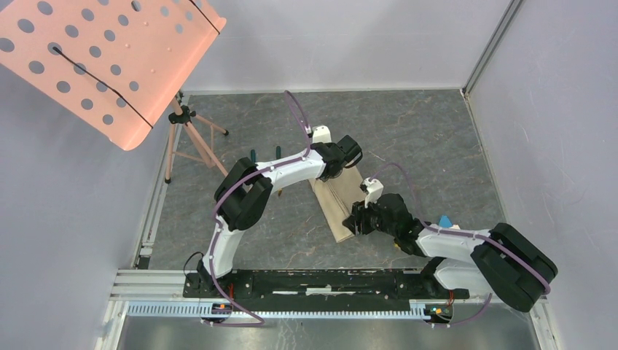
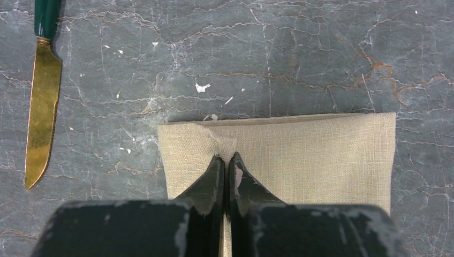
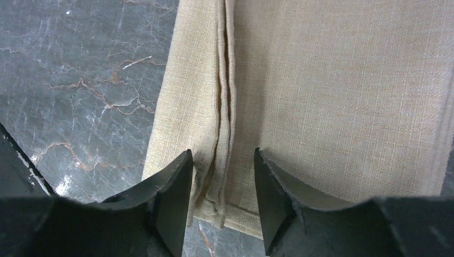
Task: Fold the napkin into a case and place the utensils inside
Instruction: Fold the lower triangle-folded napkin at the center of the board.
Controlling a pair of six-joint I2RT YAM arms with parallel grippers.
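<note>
The beige napkin lies folded into a broad rectangle on the grey marbled table. In the left wrist view, my left gripper is shut, pinching a small pucker of napkin near its far edge. In the right wrist view, my right gripper is open, its fingers straddling the layered hem of the napkin at the near end. The gold knife with a teal handle lies left of the napkin. Two dark handles show beside the left arm. The spoon's bowl is hidden.
A pink perforated stand on a tripod rises at the back left. A teal cube sits by the right arm. Grey walls enclose the table on three sides.
</note>
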